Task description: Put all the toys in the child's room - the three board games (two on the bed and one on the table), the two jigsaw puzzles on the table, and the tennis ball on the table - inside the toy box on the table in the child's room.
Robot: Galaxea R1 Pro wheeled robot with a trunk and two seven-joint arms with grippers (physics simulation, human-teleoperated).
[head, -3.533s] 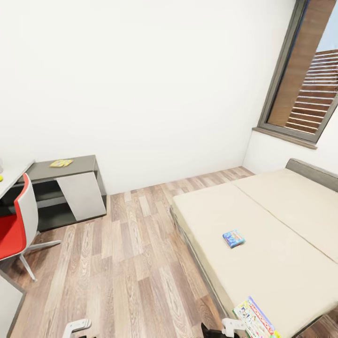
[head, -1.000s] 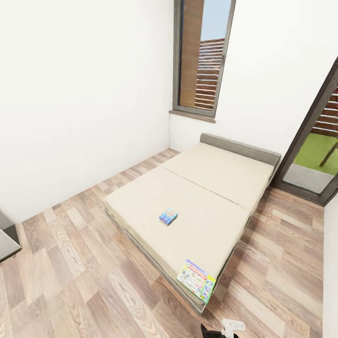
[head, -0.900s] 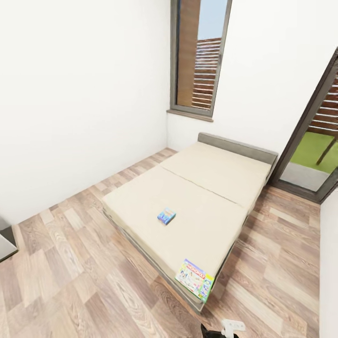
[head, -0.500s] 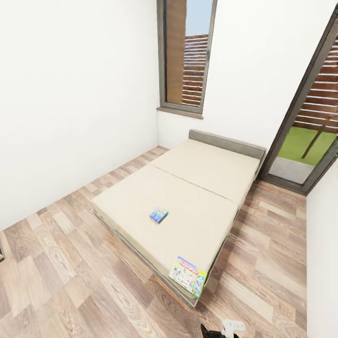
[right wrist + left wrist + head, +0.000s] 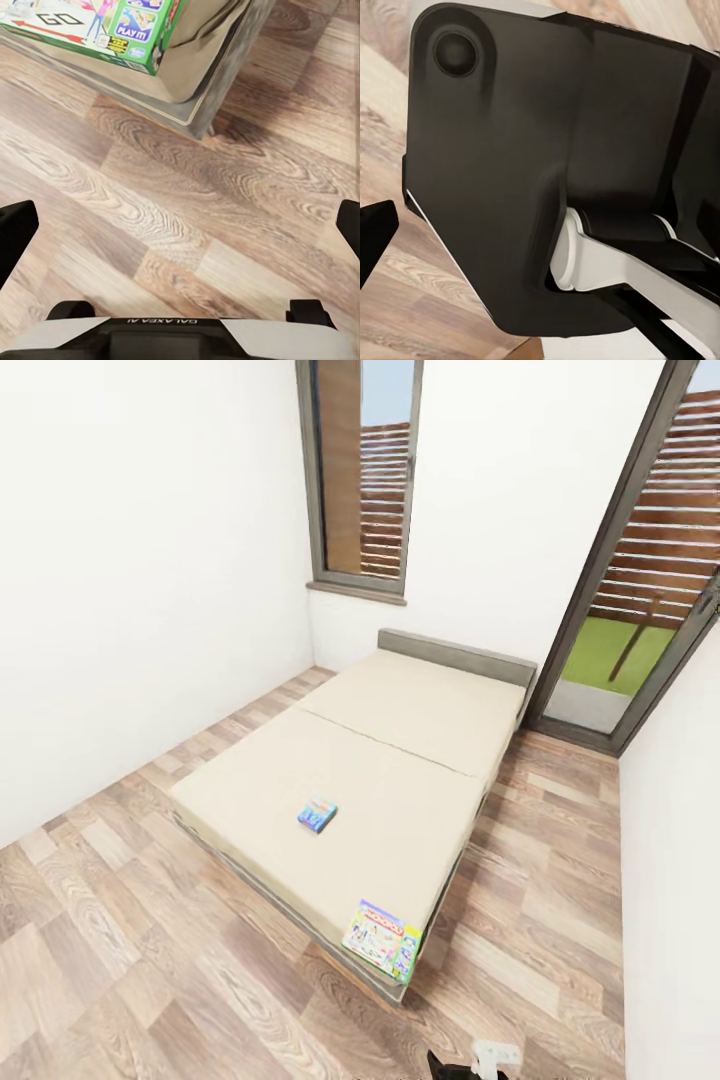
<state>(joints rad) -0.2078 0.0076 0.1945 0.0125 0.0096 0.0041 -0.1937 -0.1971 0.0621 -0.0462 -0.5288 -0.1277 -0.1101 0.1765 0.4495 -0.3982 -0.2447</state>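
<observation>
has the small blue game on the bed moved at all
No. The small blue board game sits at the same spot short of the bed's seam; the camera turned.

The right gripper (image 5: 487, 1056) is cut by the head view's lower edge; its jaw gap cannot be read there. In the right wrist view its fingertips (image 5: 15, 232) run off both sides. Ahead of it, the green-edged game (image 5: 90, 30) is cropped by the frame's edge. A dark robot part (image 5: 532, 172) blocks the left wrist view, hiding most beyond.
</observation>
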